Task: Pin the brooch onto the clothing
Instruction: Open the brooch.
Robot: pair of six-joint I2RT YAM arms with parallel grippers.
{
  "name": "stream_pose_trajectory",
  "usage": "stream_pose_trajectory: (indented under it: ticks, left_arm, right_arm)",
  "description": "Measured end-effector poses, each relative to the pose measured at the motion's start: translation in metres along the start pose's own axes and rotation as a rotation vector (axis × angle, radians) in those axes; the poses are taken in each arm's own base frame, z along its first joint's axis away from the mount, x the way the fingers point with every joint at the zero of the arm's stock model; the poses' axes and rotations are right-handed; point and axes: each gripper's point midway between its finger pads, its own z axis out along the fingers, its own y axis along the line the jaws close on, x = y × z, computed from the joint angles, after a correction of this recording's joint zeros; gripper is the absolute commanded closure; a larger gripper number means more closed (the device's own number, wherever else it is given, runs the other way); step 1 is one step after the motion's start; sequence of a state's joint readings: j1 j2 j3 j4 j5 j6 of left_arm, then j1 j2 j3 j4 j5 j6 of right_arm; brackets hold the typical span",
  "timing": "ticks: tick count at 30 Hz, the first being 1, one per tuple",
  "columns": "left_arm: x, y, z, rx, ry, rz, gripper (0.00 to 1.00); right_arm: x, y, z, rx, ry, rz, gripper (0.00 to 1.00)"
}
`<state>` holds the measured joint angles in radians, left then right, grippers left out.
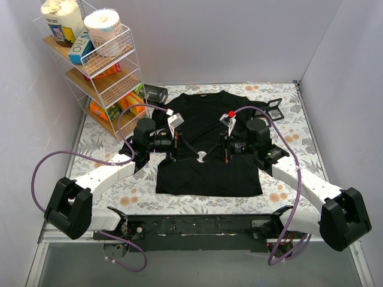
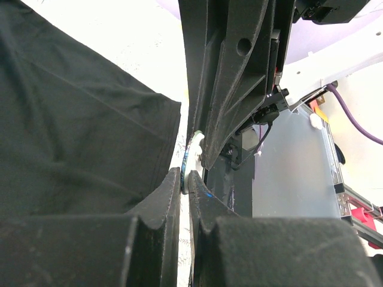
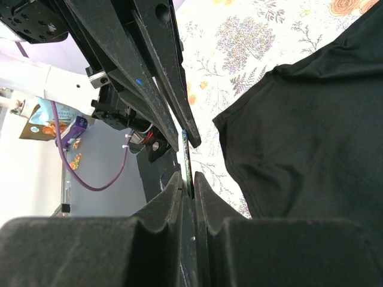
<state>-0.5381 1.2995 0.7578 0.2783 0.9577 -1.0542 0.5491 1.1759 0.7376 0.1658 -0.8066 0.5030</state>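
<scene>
As both arms (image 1: pixel 114 170) (image 1: pixel 293 173) stretch inward over the clothing (image 1: pixel 203 113), left tool (image 2: pixel 185 179) pinching the brooch (image 1: pixel 201 157), right tool (image 3: pixel 187 179), hold unclear

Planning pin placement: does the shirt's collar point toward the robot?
No, the shirt's collar lies on the far side, with the hem on the near side.

Left wrist view. Left claw (image 2: pixel 185 179) enters from the bottom edge, jaws pressed together on the brooch (image 2: pixel 192 150), a thin pale disc seen edge-on. Right claw (image 2: pixel 208 152) reaches down from the top, its dark tips against the brooch's upper rim. Black T-shirt (image 2: pixel 78 131) lies to the left on the washed-out surface (image 2: pixel 131 36). Purple cable (image 2: pixel 359 125) at far right.
</scene>
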Motion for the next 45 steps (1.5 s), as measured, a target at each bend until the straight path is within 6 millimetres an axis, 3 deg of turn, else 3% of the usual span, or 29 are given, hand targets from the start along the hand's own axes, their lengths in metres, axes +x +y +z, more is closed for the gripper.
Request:
stream_pose_trajectory:
  ticks: [33, 45]
  left_arm:
    - [0.029, 0.012, 0.003, -0.055, 0.068, 0.024, 1.00]
    - [0.041, 0.020, 0.010, -0.069, 0.094, -0.040, 1.00]
  right_arm:
    - [0.028, -0.026, 0.014, 0.036, 0.121, 0.268, 0.99]
    - [0.038, -0.036, 0.014, 0.078, 0.175, 0.333, 0.99]
